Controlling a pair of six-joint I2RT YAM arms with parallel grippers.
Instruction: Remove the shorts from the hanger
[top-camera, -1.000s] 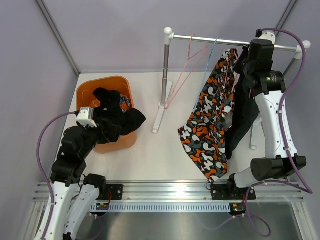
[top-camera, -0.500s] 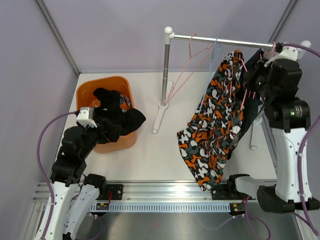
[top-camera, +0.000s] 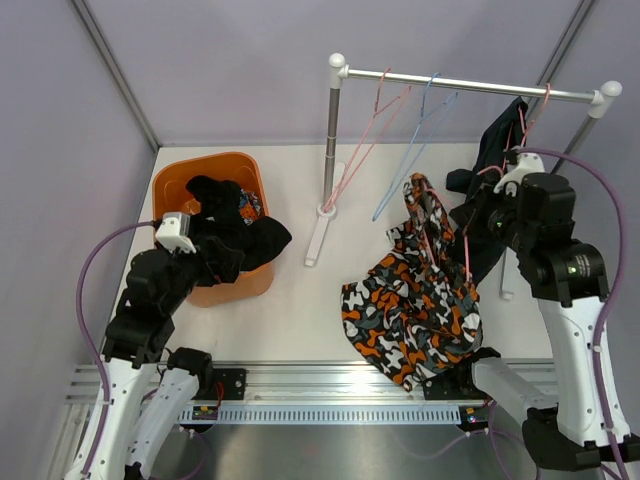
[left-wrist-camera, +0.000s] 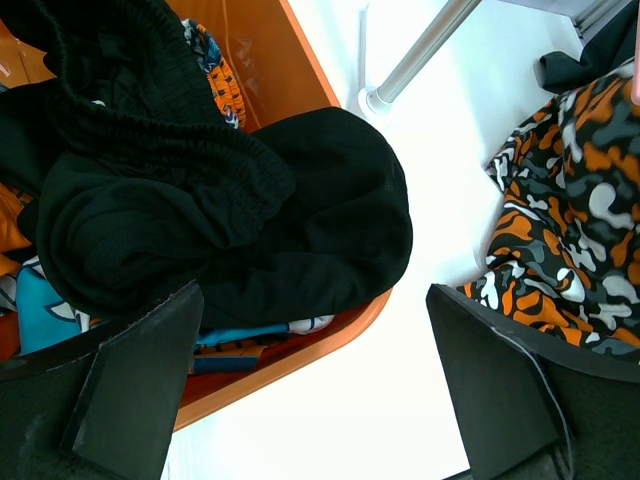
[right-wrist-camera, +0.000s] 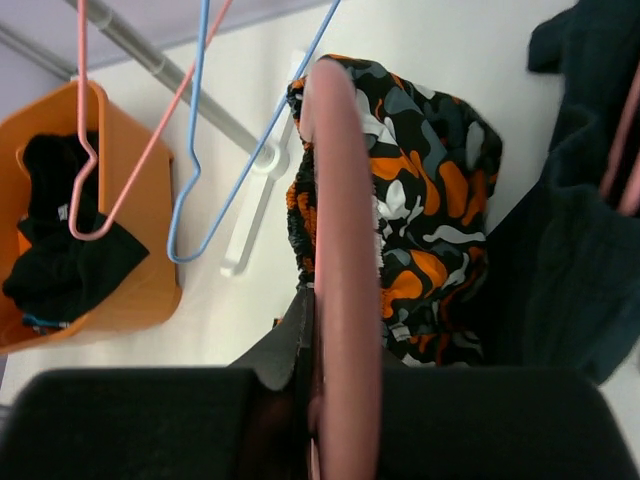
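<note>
R gripper (right-wrist-camera: 318, 335) clamped tight on pink hanger (right-wrist-camera: 340, 200), held low at centre-right of top view, clear of rail (top-camera: 470, 85). Prob. so camo shorts (top-camera: 415, 300) can be pulled off.

Camo shorts: orange/blk/white, waistband bunched on hanger, lower part crumpled, seems to rest on table (top-camera: 300, 300).

L gripper (left-wrist-camera: 315, 375) jaws wide, holding nothing, over orange bin (top-camera: 215, 165) at lower left. Blk shorts (left-wrist-camera: 230, 210) drape over its rim.

Navy shorts (top-camera: 500, 150) upper right, not yet off their hanger.

My left gripper (left-wrist-camera: 312, 390) has jaws spread wide, arm folded low. My right gripper (right-wrist-camera: 318, 335) is clamped tight, arm reared high, elbow bent.
</note>
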